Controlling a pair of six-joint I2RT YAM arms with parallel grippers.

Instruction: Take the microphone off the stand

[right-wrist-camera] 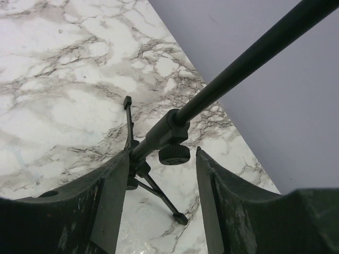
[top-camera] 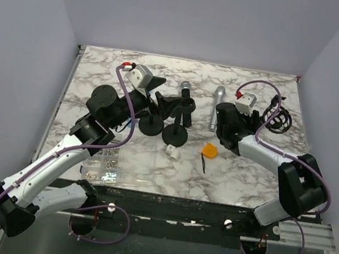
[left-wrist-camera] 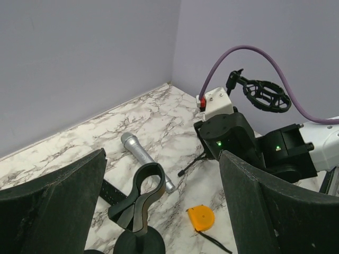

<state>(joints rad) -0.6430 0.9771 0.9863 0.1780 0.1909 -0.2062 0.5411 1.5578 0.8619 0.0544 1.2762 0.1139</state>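
A silver microphone lies flat on the marble table; it also shows in the left wrist view. A second, darker microphone lies on the table behind a black round-base stand. In the left wrist view an empty black clip stands on a round base in front of the silver microphone. My left gripper is wide open and empty above the stands. My right gripper is open, its jaws astride the pole of a black tripod stand.
An orange tape measure lies to the right of the stands, with a small white block beside it. A bag of screws lies at the front left. The tripod's round shock mount is at the right.
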